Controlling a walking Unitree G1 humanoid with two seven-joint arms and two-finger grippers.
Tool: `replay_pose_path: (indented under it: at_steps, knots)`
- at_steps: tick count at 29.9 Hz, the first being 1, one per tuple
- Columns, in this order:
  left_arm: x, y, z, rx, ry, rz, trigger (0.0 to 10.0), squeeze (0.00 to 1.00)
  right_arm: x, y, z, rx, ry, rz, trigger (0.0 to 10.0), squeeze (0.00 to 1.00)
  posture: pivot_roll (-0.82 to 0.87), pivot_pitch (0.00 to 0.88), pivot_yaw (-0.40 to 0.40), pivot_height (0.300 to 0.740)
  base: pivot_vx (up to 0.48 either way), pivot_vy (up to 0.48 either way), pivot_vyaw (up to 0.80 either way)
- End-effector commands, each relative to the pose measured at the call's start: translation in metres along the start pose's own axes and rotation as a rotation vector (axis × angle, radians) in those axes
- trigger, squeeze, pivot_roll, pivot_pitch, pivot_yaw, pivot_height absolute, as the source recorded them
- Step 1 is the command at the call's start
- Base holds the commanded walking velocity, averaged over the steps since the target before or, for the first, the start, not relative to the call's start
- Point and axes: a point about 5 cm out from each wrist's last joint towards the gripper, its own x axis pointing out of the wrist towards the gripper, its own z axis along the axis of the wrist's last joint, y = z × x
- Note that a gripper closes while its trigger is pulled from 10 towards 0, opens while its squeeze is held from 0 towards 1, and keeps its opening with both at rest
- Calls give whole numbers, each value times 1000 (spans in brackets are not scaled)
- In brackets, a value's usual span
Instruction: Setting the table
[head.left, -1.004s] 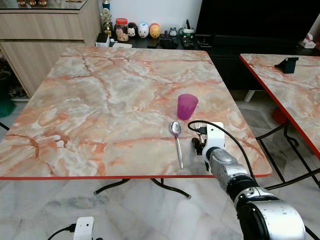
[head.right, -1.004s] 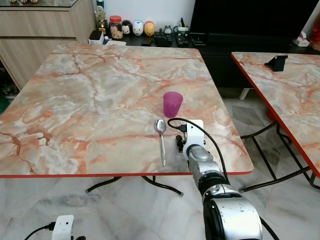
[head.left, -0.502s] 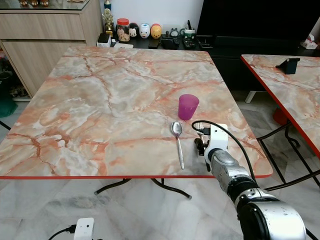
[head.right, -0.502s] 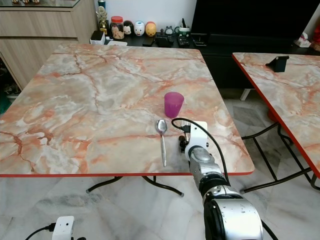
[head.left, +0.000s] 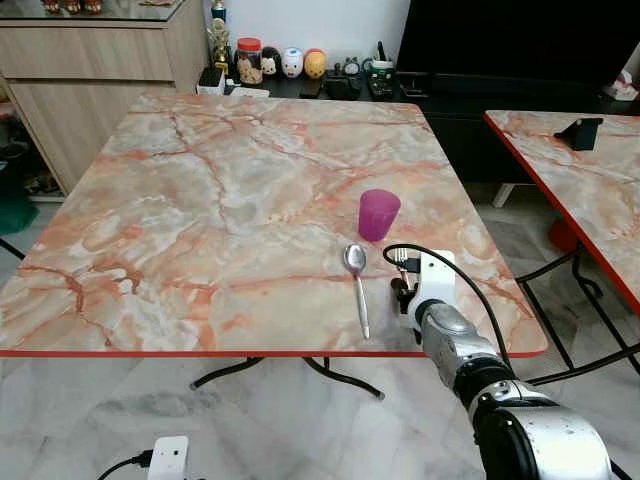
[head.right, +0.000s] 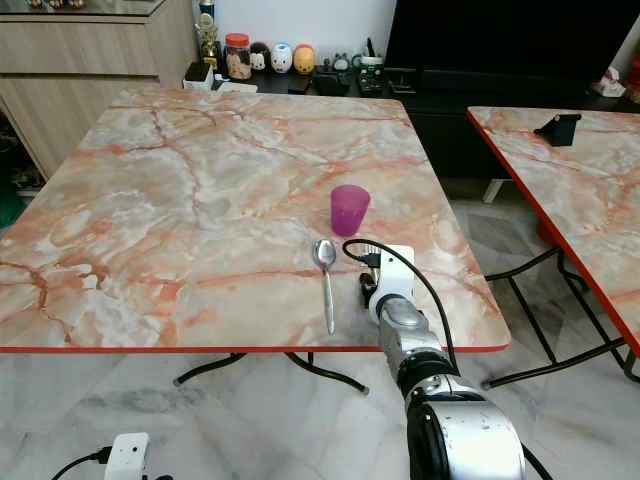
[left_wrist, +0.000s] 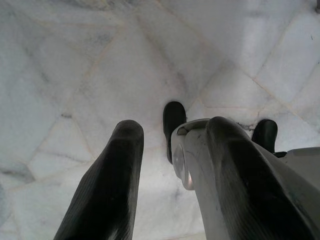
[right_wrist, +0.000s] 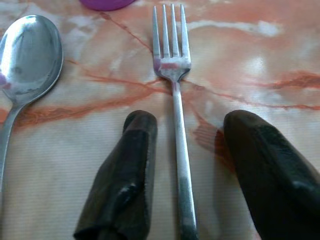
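A purple cup, spoon and fork are already laid on the marble surface, the fork beside the spoon, flat between the released right pincer; plates seem left.

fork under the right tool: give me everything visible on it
The fork is plain silvery metal with four straight tines, a short neck and a long slim handle. It lies flat on the marble-patterned table, tines pointing toward the purple cup, beside and roughly parallel to the spoon without touching it. Its handle runs between the open fingers of the right tool, which straddle it without gripping. A pinkish reflection shows at the tine base.
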Motion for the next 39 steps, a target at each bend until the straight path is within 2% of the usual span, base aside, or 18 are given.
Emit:
replay_pose_path:
  at_steps: [1,27,37,38,39]
  knots:
    - [0,-3,-7,-7,30,-12,10000,0,-2,-8,-19,-7,76,-26,0,0,47,0,-87,740,0,0,0]
    - [0,-2,-6,3,30,-18,10000,0,-2,-6,-23,-16,76,-20,0,0,46,0,-80,740,0,0,0]
    - [0,-1,-5,5,29,-20,10000,0,-3,-12,-23,-11,44,-46,0,0,42,0,-77,740,0,0,0]
    - [0,-1,-5,6,29,-20,10000,0,-3,-12,-23,-12,35,-48,6039,0,38,0,-76,740,0,0,0]
    - [0,-1,-5,6,29,-20,10000,0,-3,-13,-23,-17,28,-53,6039,0,38,0,-76,740,0,0,0]
